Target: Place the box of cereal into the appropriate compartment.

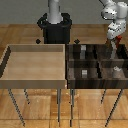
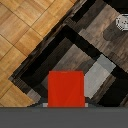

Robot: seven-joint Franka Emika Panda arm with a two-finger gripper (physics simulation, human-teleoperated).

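The box of cereal [image 1: 115, 40] shows as a small red patch between the fingers of my gripper [image 1: 113, 44], which is shut on it. It hangs just above the far compartment at the exterior view's right of the dark divided bin [image 1: 95, 62]. In the wrist view the box of cereal [image 2: 65, 89] is a flat red rectangle filling the space at my gripper [image 2: 65, 102], with a dark compartment of the bin [image 2: 75, 47] beneath it. My fingers are mostly hidden by the box.
A light wooden open tray [image 1: 35, 80] stands at the exterior view's left, beside the bin. Small grey blocks [image 1: 86, 72] lie in some compartments, one [image 2: 102, 70] close under the box. A pale round object [image 2: 121, 21] sits in another compartment. The robot base [image 1: 55, 27] is behind.
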